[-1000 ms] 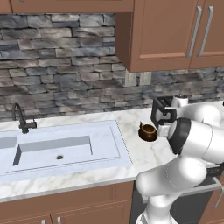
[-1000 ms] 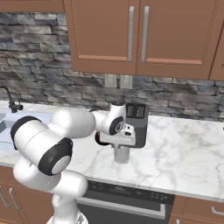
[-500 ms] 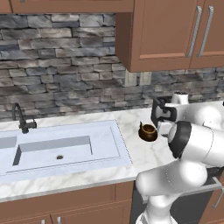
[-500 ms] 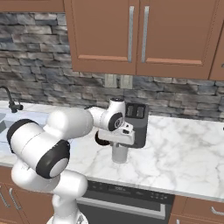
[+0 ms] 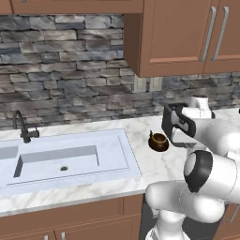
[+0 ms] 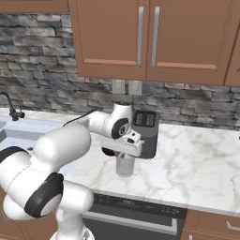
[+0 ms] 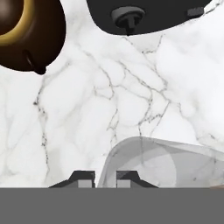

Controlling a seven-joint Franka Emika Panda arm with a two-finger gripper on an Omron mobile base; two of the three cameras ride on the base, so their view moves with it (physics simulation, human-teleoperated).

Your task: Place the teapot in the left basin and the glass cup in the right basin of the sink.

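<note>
The glass cup [image 6: 124,165] stands upright on the marble counter in front of the toaster. My gripper [image 6: 125,156] reaches down onto it from above. In the hand view its near rim [image 7: 144,144] rises between my two fingertips, and my gripper [image 7: 105,178] is closed to a narrow gap on that wall. The dark-brown teapot [image 5: 159,142] with its golden rim sits on the counter just left of the cup and also appears in the hand view as the teapot [image 7: 26,30]. The sink [image 5: 131,161] lies further left, with the right basin [image 5: 61,161] and the left basin [image 5: 5,153].
A black toaster [image 6: 146,133] stands right behind the cup against the stone wall; its base [image 7: 144,15] is in the hand view. A dark faucet [image 5: 21,127] rises behind the sink. Wooden cabinets hang overhead. Bare marble stretches to the right [image 6: 197,164].
The fingers have narrowed onto the cup's rim. The arm has clearly shifted, and the teapot stands where it was, but the cup has moved a little to the left with the gripper.
</note>
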